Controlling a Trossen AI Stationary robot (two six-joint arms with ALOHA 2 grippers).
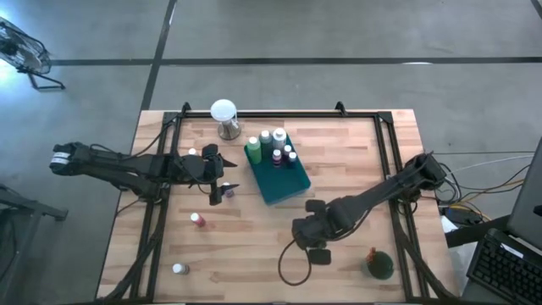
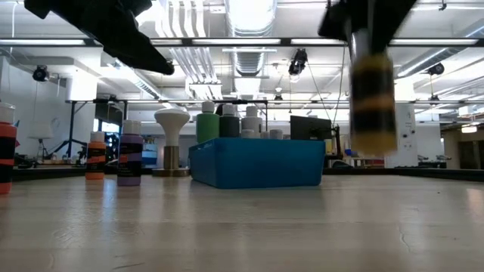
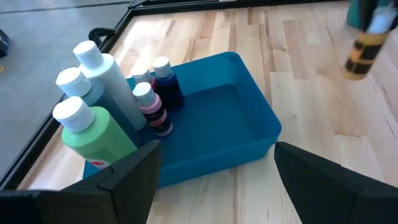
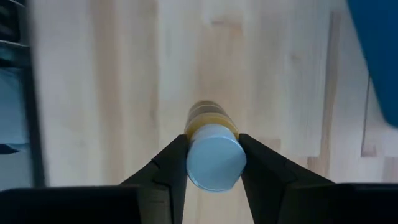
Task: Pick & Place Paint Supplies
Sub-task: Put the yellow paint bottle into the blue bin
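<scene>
My right claw (image 4: 212,155) grips a small yellow-and-black banded paint bottle (image 4: 212,149) by its white cap, hanging clear above the pale wooden plank table (image 1: 254,246), near the teal rectangular plastic tray (image 1: 284,182) that holds several white-capped bottles. My left claw (image 1: 222,175) hovers beside that tray, fingers wide and empty. Beyond the table I see a bright workshop with strip lights.
</scene>
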